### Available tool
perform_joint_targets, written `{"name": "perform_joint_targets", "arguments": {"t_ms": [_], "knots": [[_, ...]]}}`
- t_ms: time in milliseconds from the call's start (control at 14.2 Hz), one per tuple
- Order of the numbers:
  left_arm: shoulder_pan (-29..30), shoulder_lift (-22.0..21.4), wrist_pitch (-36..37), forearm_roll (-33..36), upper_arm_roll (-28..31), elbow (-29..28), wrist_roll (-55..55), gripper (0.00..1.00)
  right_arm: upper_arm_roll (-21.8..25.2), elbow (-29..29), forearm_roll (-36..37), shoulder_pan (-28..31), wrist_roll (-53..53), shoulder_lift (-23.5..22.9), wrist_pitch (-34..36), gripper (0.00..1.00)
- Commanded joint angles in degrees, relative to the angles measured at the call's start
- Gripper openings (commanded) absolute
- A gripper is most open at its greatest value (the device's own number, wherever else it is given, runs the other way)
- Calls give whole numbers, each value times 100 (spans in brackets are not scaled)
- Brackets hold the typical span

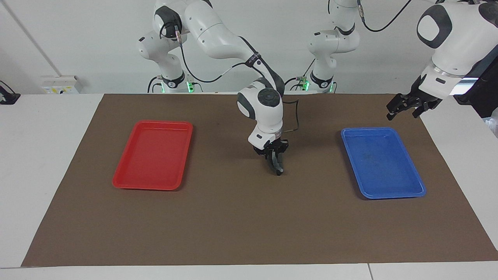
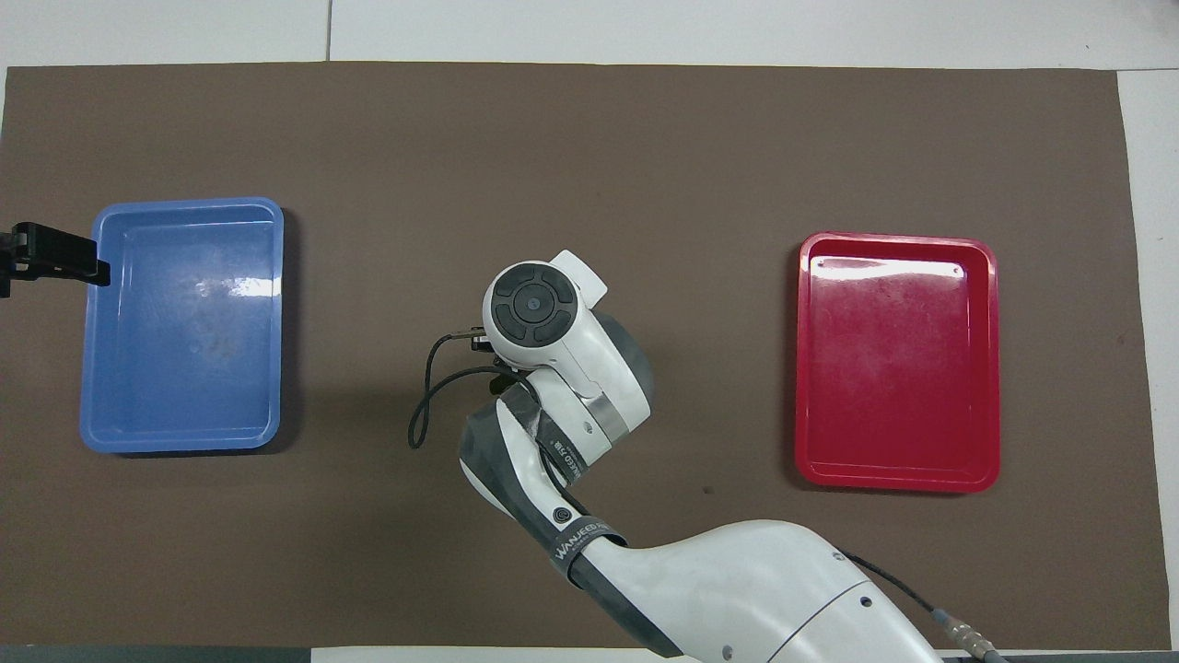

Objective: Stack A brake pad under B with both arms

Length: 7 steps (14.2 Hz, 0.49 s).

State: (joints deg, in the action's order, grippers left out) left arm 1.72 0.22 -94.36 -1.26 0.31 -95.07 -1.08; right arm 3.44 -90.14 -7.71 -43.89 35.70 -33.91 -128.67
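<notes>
My right gripper hangs over the middle of the brown mat and is shut on a black, curved brake pad with a lighter strip, B. The pad points down, with its lower end at or just above the mat. In the overhead view the right arm's wrist covers the gripper and the pad. The short dark grey pad A shows in neither view. My left gripper is open and empty. It is held up over the mat's edge beside the blue tray, and it also shows in the overhead view.
A blue tray lies toward the left arm's end of the mat, seen too in the overhead view. A red tray lies toward the right arm's end, also in the overhead view. No pad shows in either tray.
</notes>
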Motion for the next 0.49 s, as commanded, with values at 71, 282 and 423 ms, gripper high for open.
{"name": "perform_joint_targets", "arguments": {"t_ms": [71,282,423], "knots": [[-40,-137,41,-15,4,-117,-24,100,-46,-468,-108,56,-248,262,-376,5],[-40,-119,-3,-15,-5,-47,20,100,-46,-645,-108,39,-248,324,-536,6],[-40,-136,41,99,-40,-46,117,100,-46,-645,-117,48,-248,324,-545,12]]}}
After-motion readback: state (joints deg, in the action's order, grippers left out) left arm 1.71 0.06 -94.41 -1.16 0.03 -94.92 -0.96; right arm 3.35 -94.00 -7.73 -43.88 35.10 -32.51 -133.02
